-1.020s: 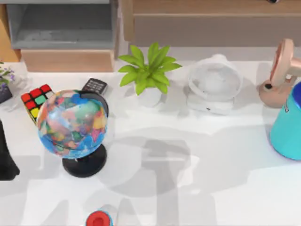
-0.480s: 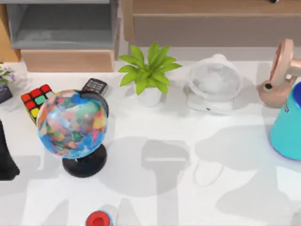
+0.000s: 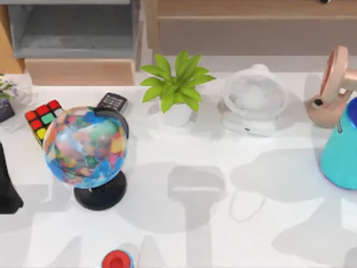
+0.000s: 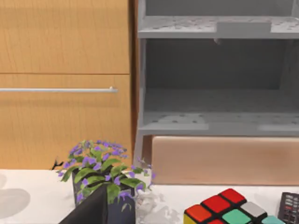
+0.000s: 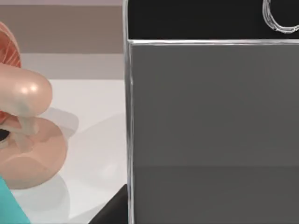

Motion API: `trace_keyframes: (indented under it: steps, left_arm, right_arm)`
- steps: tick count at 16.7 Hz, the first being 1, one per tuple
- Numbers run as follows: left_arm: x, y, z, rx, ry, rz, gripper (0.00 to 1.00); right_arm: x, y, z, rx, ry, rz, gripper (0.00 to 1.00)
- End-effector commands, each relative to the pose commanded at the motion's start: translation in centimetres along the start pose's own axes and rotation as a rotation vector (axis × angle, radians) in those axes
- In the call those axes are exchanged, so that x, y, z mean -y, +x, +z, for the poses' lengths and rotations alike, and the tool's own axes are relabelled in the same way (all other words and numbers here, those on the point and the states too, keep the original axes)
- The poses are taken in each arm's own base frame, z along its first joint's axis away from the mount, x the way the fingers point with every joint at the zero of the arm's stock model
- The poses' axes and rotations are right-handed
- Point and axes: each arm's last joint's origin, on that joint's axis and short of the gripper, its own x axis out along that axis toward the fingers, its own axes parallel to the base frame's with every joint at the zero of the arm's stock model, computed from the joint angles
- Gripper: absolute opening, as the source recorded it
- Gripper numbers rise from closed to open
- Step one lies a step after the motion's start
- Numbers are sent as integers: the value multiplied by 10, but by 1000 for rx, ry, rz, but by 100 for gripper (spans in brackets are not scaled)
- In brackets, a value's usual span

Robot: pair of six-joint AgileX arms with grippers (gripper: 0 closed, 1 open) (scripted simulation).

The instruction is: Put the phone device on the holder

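The phone device [image 5: 210, 116] is held close in front of the right wrist camera. I see its grey screen, black face, silver rim and a round button at one end. A dark finger [image 5: 114, 211] of my right gripper shows beside its edge, and the phone is off the table. The holder [image 3: 6, 187] is a black stand at the table's left edge. A black slanted edge [image 4: 91, 212] in the left wrist view, in front of the flower pot, is a finger of my left gripper.
A globe [image 3: 86, 148] stands left of centre, with a colour cube [image 3: 43, 117] and a small black keypad [image 3: 112, 102] behind it. A green plant [image 3: 177, 84], white fan [image 3: 254, 100], pink lamp [image 3: 329, 92] and teal cylinder [image 3: 341, 151] line the back and right. A red-capped item [image 3: 117, 259] sits at the front.
The arm shadows on the table's middle and right have slid toward the right front corner. Nothing standing on the table has moved.
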Motion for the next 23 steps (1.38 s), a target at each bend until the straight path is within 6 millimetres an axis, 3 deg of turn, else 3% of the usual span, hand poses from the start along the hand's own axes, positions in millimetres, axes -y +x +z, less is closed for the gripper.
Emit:
trace_keyframes:
  steps: [5,12,17,23]
  left_arm:
    - [0,0,0,0,0,0,100]
    - [0,0,0,0,0,0,100]
    - [0,0,0,0,0,0,100]
    - [0,0,0,0,0,0,100]
  right_arm:
    - [-1,8,4,6,-15,8,0]
    - [0,47,-1,-7,-7,-3,0]
    - [0,50,-3,-4,2,-2,0]
    - [0,50,-3,-4,2,-2,45]
